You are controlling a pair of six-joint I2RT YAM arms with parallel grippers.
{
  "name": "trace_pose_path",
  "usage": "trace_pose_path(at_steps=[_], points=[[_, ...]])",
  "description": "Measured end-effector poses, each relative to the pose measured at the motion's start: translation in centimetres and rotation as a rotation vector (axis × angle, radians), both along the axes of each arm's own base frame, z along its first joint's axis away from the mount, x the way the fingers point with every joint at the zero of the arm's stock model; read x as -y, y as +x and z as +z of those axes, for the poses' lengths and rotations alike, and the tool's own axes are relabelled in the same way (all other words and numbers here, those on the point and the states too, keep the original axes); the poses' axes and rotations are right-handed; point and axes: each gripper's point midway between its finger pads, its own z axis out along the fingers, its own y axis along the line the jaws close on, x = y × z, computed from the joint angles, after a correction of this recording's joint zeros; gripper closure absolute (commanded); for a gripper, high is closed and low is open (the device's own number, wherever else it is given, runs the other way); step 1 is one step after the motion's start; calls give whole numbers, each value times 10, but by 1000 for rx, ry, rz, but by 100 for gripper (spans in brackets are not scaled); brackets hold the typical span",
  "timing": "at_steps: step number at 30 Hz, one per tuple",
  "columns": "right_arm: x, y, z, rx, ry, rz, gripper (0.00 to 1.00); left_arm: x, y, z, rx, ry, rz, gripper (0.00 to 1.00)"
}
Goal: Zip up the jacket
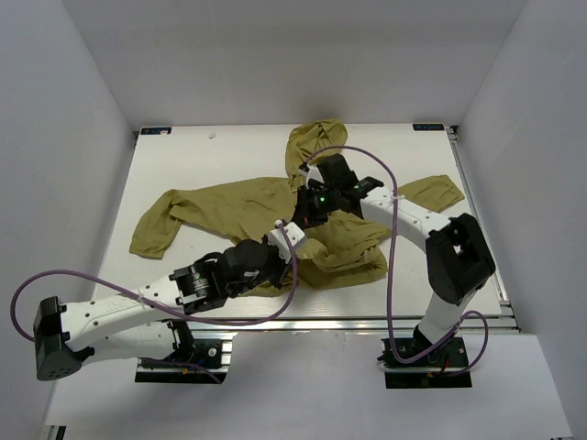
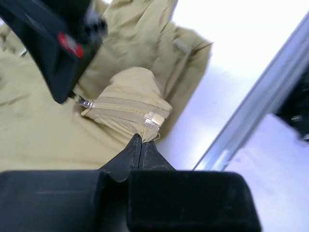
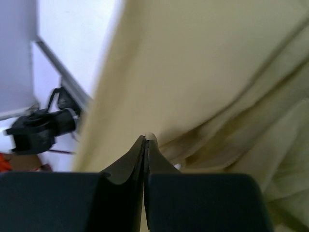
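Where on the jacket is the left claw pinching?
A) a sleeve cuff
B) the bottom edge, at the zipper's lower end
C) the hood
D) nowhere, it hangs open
B: the left claw is shut on the bottom edge of the jacket, just under the lower end of its light zipper.

Top view, clock read from table (image 1: 183, 156) centre. The jacket (image 1: 238, 206) lies spread on the table: hood (image 1: 312, 142) at 12 o'clock, one sleeve (image 1: 156, 225) out to 9, other sleeve (image 1: 431, 191) out to 3, hem bunched toward 6. Left arm enters from 7, right arm from 5; both meet over the jacket's middle.

Left wrist view: left gripper (image 2: 141, 140) sits at the zipper's (image 2: 120, 108) end at the hem. The right gripper (image 2: 67, 72) is at its 10 o'clock, on the zipper pull (image 2: 86, 102). The table's edge rail (image 2: 241, 125) is at 3.
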Motion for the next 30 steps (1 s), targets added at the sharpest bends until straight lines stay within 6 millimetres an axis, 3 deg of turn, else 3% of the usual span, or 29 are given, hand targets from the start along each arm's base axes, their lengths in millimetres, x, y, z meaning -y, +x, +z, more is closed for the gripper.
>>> trace_pose_path(at_steps=[4,8,11,15,18,23,27,30], points=[[16,-5,-36,-28,-57,-29,100,5,-9,15,-4,-73,-39,100],[21,-16,-55,-52,-51,-8,100,7,-12,12,-18,-84,-48,100],[25,-14,-59,-22,-66,-17,100,8,-15,5,-37,-81,-55,100],[26,7,-47,71,-78,-54,100,12,-22,4,-70,-100,-85,100],[17,47,-31,166,-78,-100,100,16,-32,7,-117,-135,-118,100],[-5,151,-5,349,-70,-194,100,22,-59,-5,-263,-193,-189,100],[0,228,-1,438,-72,-297,100,17,-78,-26,-393,-202,-205,100],[14,282,-3,501,-59,-384,100,15,-90,-35,-473,-233,-210,100]])
